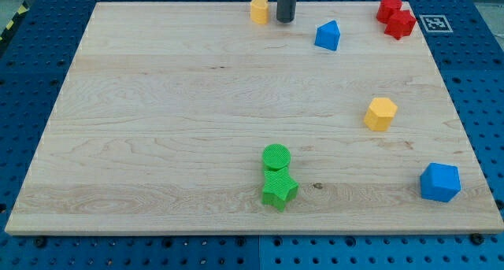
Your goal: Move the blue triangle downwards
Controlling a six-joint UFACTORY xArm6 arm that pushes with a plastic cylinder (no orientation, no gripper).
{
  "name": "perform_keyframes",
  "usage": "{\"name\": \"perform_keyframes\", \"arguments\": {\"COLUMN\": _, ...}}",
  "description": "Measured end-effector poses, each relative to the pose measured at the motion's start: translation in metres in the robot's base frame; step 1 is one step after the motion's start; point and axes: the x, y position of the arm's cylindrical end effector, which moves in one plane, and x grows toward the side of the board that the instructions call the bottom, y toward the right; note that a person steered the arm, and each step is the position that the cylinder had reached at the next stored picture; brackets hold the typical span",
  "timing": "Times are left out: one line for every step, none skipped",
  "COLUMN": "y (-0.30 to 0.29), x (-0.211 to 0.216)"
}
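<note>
The blue triangle (327,35) lies near the view's top, right of centre, on the wooden board (157,105). My tip (285,20) is at the view's top, just left of and slightly above the blue triangle, with a small gap between them. A yellow block (260,9) stands right beside my tip on its left.
Two red blocks (395,18) touch each other at the top right. A yellow hexagon block (380,113) is at the right middle. A blue cube is at the bottom right. A green cylinder (276,156) and a green star (279,190) touch at bottom centre.
</note>
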Motion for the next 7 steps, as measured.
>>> {"name": "perform_keyframes", "arguments": {"y": 0.017, "x": 0.01}}
{"name": "perform_keyframes", "arguments": {"y": 0.055, "x": 0.003}}
{"name": "perform_keyframes", "arguments": {"y": 0.074, "x": 0.005}}
{"name": "perform_keyframes", "arguments": {"y": 0.086, "x": 0.014}}
{"name": "perform_keyframes", "arguments": {"y": 0.09, "x": 0.025}}
{"name": "perform_keyframes", "arguments": {"y": 0.09, "x": 0.043}}
{"name": "perform_keyframes", "arguments": {"y": 0.09, "x": 0.063}}
